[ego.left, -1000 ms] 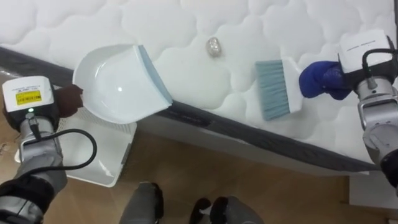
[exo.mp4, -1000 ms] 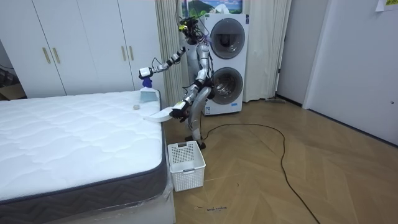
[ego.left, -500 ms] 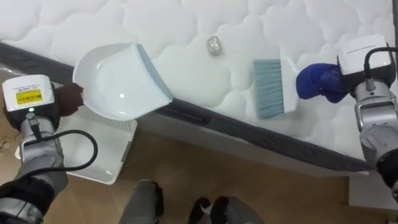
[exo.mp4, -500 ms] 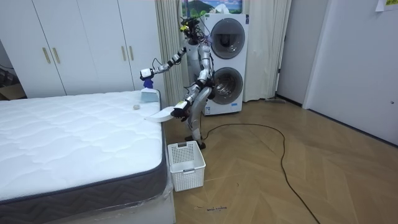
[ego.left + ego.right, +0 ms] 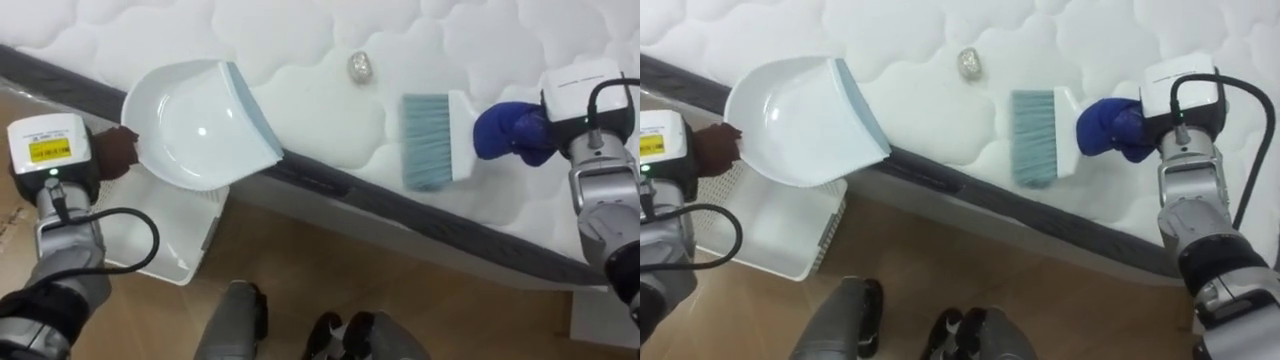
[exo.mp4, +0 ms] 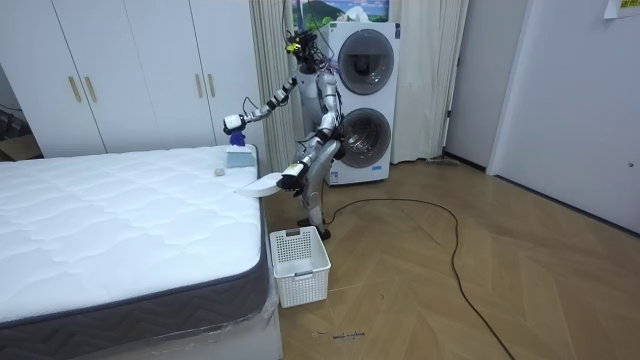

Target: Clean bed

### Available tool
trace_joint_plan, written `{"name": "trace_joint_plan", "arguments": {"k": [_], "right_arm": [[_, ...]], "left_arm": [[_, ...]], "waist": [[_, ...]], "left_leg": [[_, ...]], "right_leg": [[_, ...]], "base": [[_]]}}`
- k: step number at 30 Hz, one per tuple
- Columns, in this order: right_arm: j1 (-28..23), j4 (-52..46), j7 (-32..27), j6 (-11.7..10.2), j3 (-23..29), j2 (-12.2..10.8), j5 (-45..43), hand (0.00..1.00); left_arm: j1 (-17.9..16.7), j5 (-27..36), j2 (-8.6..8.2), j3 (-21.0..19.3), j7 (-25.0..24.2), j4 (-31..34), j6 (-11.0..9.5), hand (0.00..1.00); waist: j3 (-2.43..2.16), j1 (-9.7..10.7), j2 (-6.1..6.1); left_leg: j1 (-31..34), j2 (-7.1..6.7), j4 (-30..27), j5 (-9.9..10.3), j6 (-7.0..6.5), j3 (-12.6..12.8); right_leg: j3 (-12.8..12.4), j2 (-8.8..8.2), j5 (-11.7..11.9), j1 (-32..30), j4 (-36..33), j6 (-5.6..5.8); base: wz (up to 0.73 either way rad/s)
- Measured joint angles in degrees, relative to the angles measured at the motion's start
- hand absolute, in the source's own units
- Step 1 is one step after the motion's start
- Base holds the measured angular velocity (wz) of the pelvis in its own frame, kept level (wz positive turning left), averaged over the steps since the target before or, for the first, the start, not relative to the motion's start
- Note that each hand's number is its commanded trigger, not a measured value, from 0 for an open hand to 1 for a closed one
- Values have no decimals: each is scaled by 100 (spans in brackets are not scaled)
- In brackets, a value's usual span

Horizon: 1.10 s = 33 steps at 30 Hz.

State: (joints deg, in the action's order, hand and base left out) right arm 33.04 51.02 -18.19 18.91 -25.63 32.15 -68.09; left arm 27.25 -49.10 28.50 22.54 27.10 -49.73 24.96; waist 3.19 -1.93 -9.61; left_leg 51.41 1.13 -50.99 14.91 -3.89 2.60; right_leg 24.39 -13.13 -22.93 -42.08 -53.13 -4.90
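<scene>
A small crumpled grey scrap lies on the white quilted mattress. My left hand is shut on the handle of a white dustpan. The pan hangs over the bed's edge, its blue-grey lip toward the scrap. To the right, my blue right hand is shut on a white brush, whose teal bristles rest on the mattress below and right of the scrap. In the room view I stand at the bed's corner, with the dustpan low and the brush held out over the bed.
A white slatted basket stands on the wooden floor under the dustpan, against the mattress's dark grey side. Two stacked washing machines stand behind me. A dark cable runs across the floor.
The brush has slid left across the mattress, closer to the scrap. The whole picture has shifted a little; the dustpan keeps its place at the bed's edge.
</scene>
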Motion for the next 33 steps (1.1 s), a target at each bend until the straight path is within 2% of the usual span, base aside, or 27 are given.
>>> {"name": "trace_joint_plan", "arguments": {"k": [4,9,13,16,18,22,23,26,29,31,33], "right_arm": [[3,-2,-120,17,0,0,-14,100],[8,68,-556,17,-11,1,-19,100],[20,336,-925,17,-12,2,-4,100],[25,467,-1132,17,-11,14,35,100],[73,498,-1360,16,-12,16,47,100],[80,665,-1875,-16,-15,101,62,100],[80,721,-2066,-21,-14,143,68,100],[95,1078,-2672,-48,-13,164,245,100],[93,1401,-3096,-160,-2,184,494,100],[78,1465,-3313,-267,44,253,592,100],[2,1516,-3634,-422,156,429,570,100]], "left_arm": [[-8,-62,0,0,28,37,-1,100],[-73,-60,1,0,167,66,-17,100],[-79,-72,1,0,372,55,-50,100],[-94,-234,26,-1,539,56,-64,100],[-93,-281,97,2,680,56,-143,100],[-91,-283,196,8,895,37,-267,100],[-92,-293,248,10,972,33,-284,100],[-93,-388,420,22,1167,20,-363,100],[-93,-584,611,21,1397,11,-449,100],[-92,-733,692,12,1530,-20,-486,100],[-90,-964,796,4,1706,-195,-566,100]], "waist": [[3,-5,-6],[13,-23,-25],[47,-110,-88],[89,-183,-171],[122,-223,-256],[132,-304,-382],[147,-314,-435],[147,-316,-507],[151,-347,-539],[156,-348,-554],[164,-440,-578]], "left_leg": [[9,-7,-43,19,12,-6],[9,8,-49,19,15,20],[10,12,-63,26,25,-15],[32,14,-88,43,48,-51],[52,22,-97,47,53,-62],[103,23,-139,82,71,-91],[114,23,-138,83,73,-99],[159,49,-208,119,84,-176],[168,162,-278,170,82,-186],[154,215,-279,180,67,-137],[42,334,-288,231,57,-17]], "right_leg": [[16,-30,-56,2,-66,-1],[37,-37,-70,12,-85,-23],[34,-31,-74,12,-87,-23],[5,18,-90,-3,-82,2],[30,16,-101,-6,-84,-10],[51,18,-127,-34,-102,-23],[56,20,-130,-40,-100,-23],[99,81,-131,-26,-76,-24],[66,222,-100,8,20,-9],[38,258,-65,10,51,-6],[-128,373,-19,38,105,20]], "base": [[6],[0],[-1],[1],[0],[0],[3],[1],[-12],[-20],[-35]]}}
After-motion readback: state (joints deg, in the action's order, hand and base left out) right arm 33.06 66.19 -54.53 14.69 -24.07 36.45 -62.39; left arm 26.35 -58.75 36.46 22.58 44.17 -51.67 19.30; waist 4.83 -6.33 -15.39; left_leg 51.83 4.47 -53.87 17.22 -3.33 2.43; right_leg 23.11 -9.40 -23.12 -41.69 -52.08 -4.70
